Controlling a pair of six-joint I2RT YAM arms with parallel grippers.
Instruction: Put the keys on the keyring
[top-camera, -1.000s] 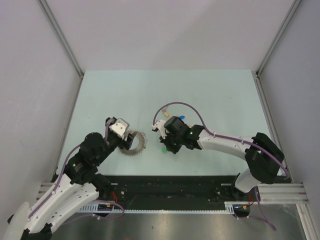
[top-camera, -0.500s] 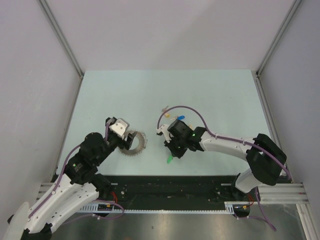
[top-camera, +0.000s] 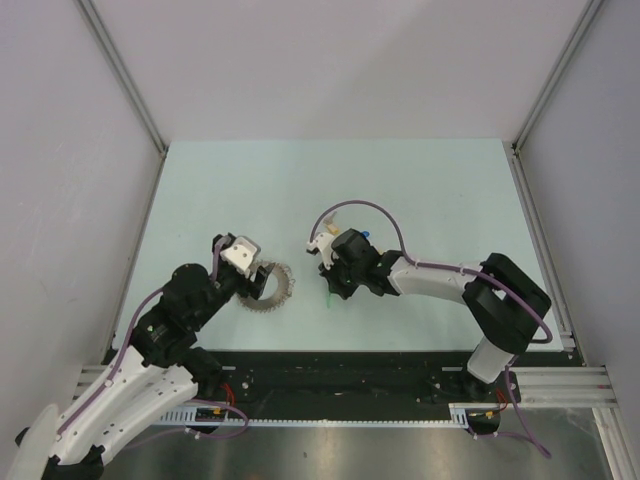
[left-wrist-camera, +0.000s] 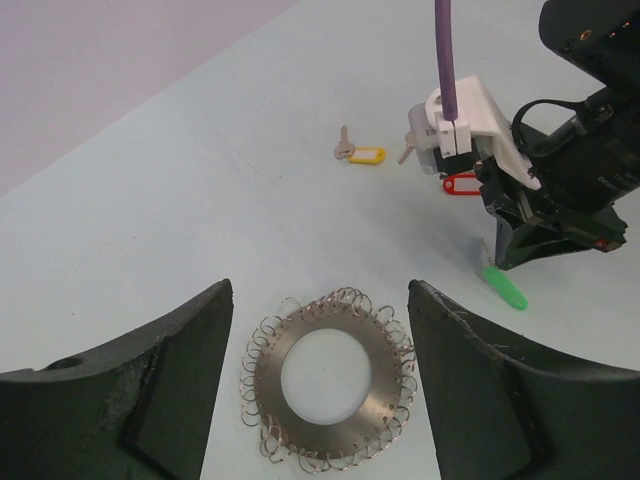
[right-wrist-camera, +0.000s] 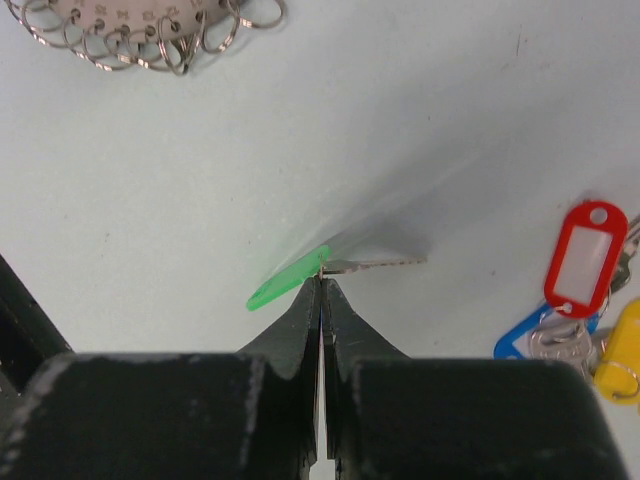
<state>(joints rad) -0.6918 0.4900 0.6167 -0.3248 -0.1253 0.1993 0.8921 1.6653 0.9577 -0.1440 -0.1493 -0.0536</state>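
**Green-tagged key pinched beside the keyring**

The right gripper (right-wrist-camera: 320, 288) is seen pressed together. The green-tagged key (right-wrist-camera: 290, 279) is pinched at its tip, where the tag meets the metal blade. In the right wrist view the tag is pointed left and the blade right, and a blurred shadow is cast on the pale table (top-camera: 420, 190).

The left gripper (left-wrist-camera: 320, 300) is held spread wide over the keyring (left-wrist-camera: 385, 370). The keyring is laid flat on the table between the fingers and apart from both. It is placed left of centre, toward the near edge, and the pinched key is found near it on the right.

The other keys (right-wrist-camera: 578, 255), tagged red, blue and yellow, are bunched just right of the right gripper. A yellow-tagged key (left-wrist-camera: 362, 155) is seen lying alone on the far side in the left wrist view.
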